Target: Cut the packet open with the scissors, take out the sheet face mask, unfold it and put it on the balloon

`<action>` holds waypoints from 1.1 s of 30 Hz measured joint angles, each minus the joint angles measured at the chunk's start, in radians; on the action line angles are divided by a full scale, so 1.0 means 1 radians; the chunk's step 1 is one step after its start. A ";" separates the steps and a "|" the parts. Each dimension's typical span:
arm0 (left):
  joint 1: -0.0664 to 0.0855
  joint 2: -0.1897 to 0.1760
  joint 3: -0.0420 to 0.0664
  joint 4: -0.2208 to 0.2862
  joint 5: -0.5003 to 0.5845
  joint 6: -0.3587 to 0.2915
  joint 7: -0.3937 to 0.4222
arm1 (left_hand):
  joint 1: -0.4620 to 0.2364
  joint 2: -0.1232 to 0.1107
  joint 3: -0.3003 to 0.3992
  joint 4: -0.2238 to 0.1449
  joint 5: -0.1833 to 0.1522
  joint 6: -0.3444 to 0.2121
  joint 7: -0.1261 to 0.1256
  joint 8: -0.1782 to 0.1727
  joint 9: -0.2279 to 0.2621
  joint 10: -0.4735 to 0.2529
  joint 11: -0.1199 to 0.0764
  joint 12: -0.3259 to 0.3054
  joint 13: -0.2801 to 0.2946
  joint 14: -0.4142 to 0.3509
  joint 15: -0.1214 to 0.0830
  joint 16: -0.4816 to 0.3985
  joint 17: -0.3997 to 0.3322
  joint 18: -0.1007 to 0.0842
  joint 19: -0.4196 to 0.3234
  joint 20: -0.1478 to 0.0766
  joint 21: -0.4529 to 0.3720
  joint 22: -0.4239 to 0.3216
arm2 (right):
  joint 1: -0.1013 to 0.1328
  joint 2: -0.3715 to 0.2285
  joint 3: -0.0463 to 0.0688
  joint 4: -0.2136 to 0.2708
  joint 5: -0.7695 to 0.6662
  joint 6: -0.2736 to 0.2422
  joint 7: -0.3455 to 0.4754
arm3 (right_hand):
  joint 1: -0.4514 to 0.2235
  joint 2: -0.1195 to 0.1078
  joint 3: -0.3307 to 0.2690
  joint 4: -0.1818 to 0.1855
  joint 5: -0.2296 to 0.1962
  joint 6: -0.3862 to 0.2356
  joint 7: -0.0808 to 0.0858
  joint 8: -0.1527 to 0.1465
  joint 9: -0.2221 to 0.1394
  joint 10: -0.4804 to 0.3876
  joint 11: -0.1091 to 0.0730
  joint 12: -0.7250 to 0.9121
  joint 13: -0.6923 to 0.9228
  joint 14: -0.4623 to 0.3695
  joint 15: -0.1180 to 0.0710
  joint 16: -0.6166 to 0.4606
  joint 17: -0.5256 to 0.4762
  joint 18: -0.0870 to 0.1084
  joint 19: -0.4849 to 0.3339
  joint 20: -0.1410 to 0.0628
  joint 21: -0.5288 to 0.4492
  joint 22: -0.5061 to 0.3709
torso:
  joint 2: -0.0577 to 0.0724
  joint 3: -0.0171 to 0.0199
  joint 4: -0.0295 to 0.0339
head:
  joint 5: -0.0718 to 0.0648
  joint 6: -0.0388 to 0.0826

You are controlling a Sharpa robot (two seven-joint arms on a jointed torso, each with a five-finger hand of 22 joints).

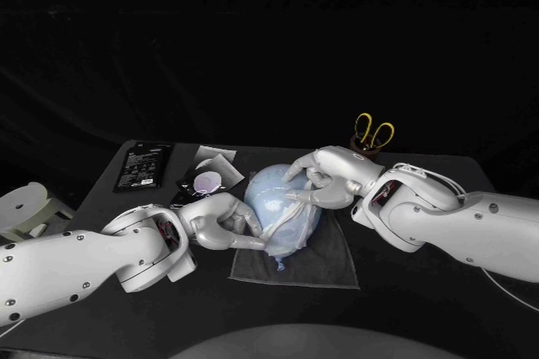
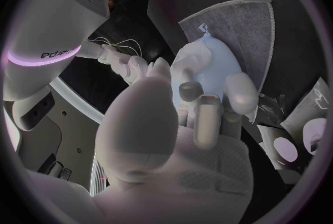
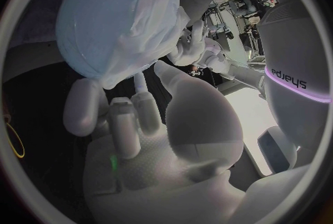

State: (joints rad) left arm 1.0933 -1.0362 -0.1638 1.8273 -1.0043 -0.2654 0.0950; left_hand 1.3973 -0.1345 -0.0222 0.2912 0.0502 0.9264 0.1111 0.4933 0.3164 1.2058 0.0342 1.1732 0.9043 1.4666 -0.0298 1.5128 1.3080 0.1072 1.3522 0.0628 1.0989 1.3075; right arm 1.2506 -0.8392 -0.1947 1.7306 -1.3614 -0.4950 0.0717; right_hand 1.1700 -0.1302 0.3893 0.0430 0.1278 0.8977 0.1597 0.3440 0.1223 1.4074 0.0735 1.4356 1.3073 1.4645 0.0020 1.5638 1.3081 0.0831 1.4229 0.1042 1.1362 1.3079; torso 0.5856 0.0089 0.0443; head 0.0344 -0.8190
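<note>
black tabletop (image 1: pixel 427 297) in a dark room. balloon (image 1: pixel 265 191) lies on a grey cloth (image 1: pixel 323 267), mask (image 1: pixel 294 220) draped over it. left hand (image 1: pixel 219 223) pinches the mask's edge; right hand (image 1: pixel 325 180) touches the balloon, grip unclear.

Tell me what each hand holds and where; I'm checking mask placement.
The right hand cups the balloon at its right side; the left hand touches the sheet mask at its edge, whether pinching cannot be told.

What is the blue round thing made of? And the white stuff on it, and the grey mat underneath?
The balloon looks like thin rubber: smooth, pale blue, a little shiny, with a knotted neck. The face mask seems to be a soft, thin white fabric sheet; it wrinkles and drapes over the balloon. The mat looks like grey cloth, dull, with a hemmed edge.
</note>
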 measured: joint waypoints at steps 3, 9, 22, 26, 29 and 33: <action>0.000 0.005 0.000 -0.002 0.000 -0.004 -0.011 | 0.000 0.000 -0.008 0.000 0.000 0.000 0.000 0.000 0.001 0.000 0.000 0.000 0.004 0.000 0.000 0.000 0.000 0.000 0.000 0.000 0.007 0.000 | 0.000 0.000 0.000 0.000 -0.001 0.002 -0.001 | 0.000 0.000 0.000 0.000 0.000 0.001 -0.001 0.000 0.000 0.000 0.000 0.000 0.000 0.000 0.000 0.002 0.000 0.000 0.000 0.000 0.000 0.000 | 0.000 0.0000 0.0003 | 0.000 -0.001; 0.000 0.017 0.000 -0.005 -0.001 -0.013 -0.032 | -0.009 0.009 -0.014 0.000 0.000 0.000 0.000 0.006 0.004 0.008 0.000 0.011 0.017 0.000 0.000 0.000 0.000 0.000 0.000 0.000 0.018 0.000 | 0.000 0.000 0.000 0.001 -0.002 0.003 -0.003 | 0.000 0.000 0.000 0.000 0.000 0.001 -0.001 0.000 0.001 0.000 0.000 0.000 0.000 0.000 0.000 0.004 0.000 0.000 0.000 0.000 0.000 0.000 | 0.000 0.0000 0.0003 | -0.001 -0.002; 0.000 0.032 0.000 -0.007 -0.008 -0.023 -0.062 | 0.131 0.085 0.030 -0.022 0.000 0.020 -0.020 0.017 0.003 0.033 -0.018 0.023 0.051 0.000 -0.011 0.005 0.000 0.000 0.017 -0.009 0.044 0.001 | 0.000 0.000 0.000 0.002 -0.003 0.005 -0.009 | 0.004 -0.004 0.000 0.000 0.000 0.001 -0.001 0.000 0.001 0.000 0.000 0.000 0.001 0.000 0.000 0.003 -0.001 0.000 0.000 0.000 -0.001 -0.001 | -0.001 0.0000 0.0004 | -0.003 -0.006; 0.000 0.032 0.000 -0.007 -0.008 -0.029 -0.061 | 0.203 0.087 0.139 -0.043 0.000 0.043 -0.024 0.016 -0.005 0.033 -0.018 0.019 0.061 -0.001 -0.019 0.005 0.000 -0.001 0.024 -0.016 0.053 0.001 | 0.000 0.000 0.000 0.001 -0.004 0.006 -0.010 | 0.004 -0.004 0.000 0.000 -0.004 0.001 -0.001 0.000 0.001 0.000 0.000 0.000 0.001 0.000 0.000 0.003 -0.001 0.000 0.000 0.000 -0.001 -0.001 | -0.001 0.0000 0.0008 | -0.004 -0.006; 0.000 0.031 0.000 -0.006 -0.007 -0.034 -0.054 | 0.227 0.063 0.267 -0.043 -0.004 0.049 -0.020 0.013 -0.006 0.044 -0.007 0.024 0.078 -0.001 -0.020 0.009 0.000 -0.008 0.024 -0.016 0.065 0.001 | 0.000 0.000 0.000 -0.001 -0.005 0.007 -0.012 | 0.004 -0.004 0.000 0.000 -0.005 0.001 -0.001 0.000 0.000 0.000 0.000 0.000 0.001 0.000 0.000 0.002 -0.001 0.000 0.000 0.000 -0.001 0.000 | -0.001 0.0000 0.0008 | -0.005 -0.006; 0.000 0.030 0.000 -0.006 0.003 -0.041 -0.038 | 0.196 -0.014 0.478 -0.015 -0.002 0.045 -0.016 0.047 0.002 0.059 0.007 0.051 0.118 0.001 -0.018 0.009 0.000 -0.009 0.024 -0.016 0.077 0.000 | 0.000 0.000 0.000 -0.003 -0.006 0.009 -0.016 | 0.004 -0.004 0.000 0.000 -0.005 0.001 -0.001 -0.004 0.001 -0.001 -0.001 0.000 0.001 0.000 0.000 0.000 -0.001 0.000 0.000 0.000 -0.001 0.000 | -0.001 -0.0001 0.0010 | -0.005 -0.005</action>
State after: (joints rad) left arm 1.0933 -1.0066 -0.1635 1.8218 -1.0010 -0.3065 0.0574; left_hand 1.5935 -0.1489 0.4555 0.2766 0.0478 0.9713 0.0948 0.5405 0.3180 1.2644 0.0415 1.2244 1.0226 1.4674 -0.0481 1.5223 1.3080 0.0982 1.3761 0.0466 1.1756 1.3079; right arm 1.2510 -0.8390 -0.1943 1.7271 -1.3671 -0.4860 0.0556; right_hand 1.1740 -0.1342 0.3893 0.0430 0.1228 0.8987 0.1584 0.3402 0.1235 1.4065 0.0725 1.4353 1.3080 1.4644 0.0021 1.5639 1.3076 0.0831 1.4229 0.1042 1.1353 1.3076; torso 0.5850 0.0088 0.0453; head 0.0290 -0.8242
